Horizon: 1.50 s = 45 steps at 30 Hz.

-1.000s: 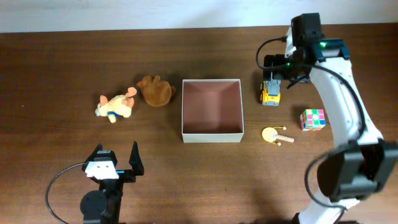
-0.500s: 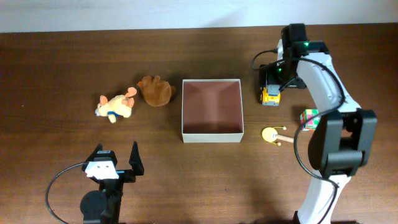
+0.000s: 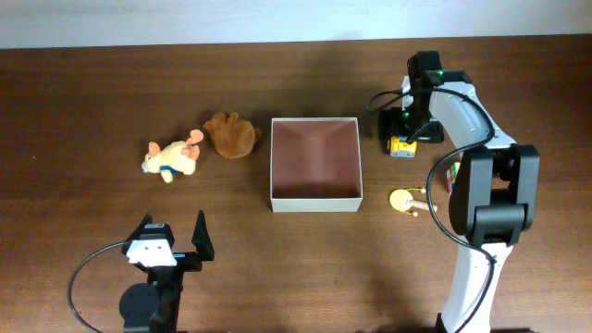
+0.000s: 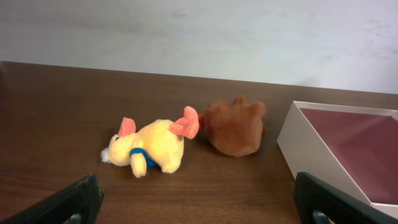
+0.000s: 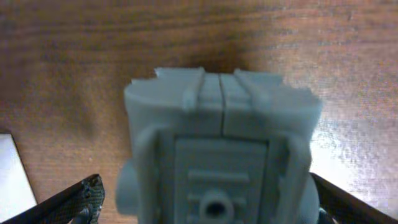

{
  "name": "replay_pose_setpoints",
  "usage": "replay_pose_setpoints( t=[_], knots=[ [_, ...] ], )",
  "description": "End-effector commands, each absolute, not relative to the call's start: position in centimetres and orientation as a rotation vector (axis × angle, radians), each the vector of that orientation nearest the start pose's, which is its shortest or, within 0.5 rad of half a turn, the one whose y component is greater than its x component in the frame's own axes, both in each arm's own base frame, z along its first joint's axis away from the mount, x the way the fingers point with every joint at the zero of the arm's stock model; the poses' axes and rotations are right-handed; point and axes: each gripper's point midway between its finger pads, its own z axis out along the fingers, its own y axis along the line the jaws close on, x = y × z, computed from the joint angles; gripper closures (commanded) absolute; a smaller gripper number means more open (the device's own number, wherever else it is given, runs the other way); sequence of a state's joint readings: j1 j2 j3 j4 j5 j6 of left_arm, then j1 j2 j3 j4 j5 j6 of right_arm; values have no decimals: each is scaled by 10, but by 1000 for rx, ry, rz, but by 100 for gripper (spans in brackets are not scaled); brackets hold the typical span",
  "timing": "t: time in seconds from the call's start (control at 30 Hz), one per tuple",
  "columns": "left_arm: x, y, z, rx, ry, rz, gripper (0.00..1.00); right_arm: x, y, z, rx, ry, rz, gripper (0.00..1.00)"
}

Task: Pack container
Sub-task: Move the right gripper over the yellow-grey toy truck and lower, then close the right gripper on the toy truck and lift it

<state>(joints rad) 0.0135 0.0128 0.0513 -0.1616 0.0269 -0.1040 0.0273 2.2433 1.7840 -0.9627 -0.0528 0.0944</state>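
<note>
- Right gripper (image 3: pixel 404 132): hangs wide open with nothing held, jaws astride the small yellow-and-grey plastic toy truck (image 3: pixel 401 147) just right of the container.
- From the right wrist: grey moulded end of the truck (image 5: pixel 221 155) between the jaws, a black fingertip (image 5: pixel 78 196) low at either corner, neither visibly touching.
- For a sound grasp: come lower so the pads meet the flat sides, keep centred on the body, close evenly. Avoid the rounded knob on the side; probably slippery there.
- Afterwards: lift straight up, high enough to clear the near white wall, before carrying left.
- Container, a square shallow cardboard box, white outside and pinkish-brown inside (image 3: pixel 314 202): sits mid-table, open upward, nothing in it, between the truck and the plush toys.
- Nearby on the right: small round yellow toy with wooden sticks (image 3: pixel 403 200) and a multicoloured puzzle cube (image 3: pixel 451 176), partly hidden by the arm. Both apart from the truck; seemingly no hindrance.
- On the far side of the box: brown plush toy (image 3: pixel 231 135), with a yellow plush toy with orange ears (image 3: pixel 173 159) just beside it.
- Left gripper (image 3: pixel 172 236): rests open and empty near the front edge, well apart.
</note>
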Motion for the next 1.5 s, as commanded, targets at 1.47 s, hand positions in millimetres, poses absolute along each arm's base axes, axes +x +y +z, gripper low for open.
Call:
replay_pose_setpoints(
  t=[1.47],
  knots=[
    [242, -2, 156, -61, 1690, -85, 1, 462, 26, 15, 86, 3047, 137, 44]
  ],
)
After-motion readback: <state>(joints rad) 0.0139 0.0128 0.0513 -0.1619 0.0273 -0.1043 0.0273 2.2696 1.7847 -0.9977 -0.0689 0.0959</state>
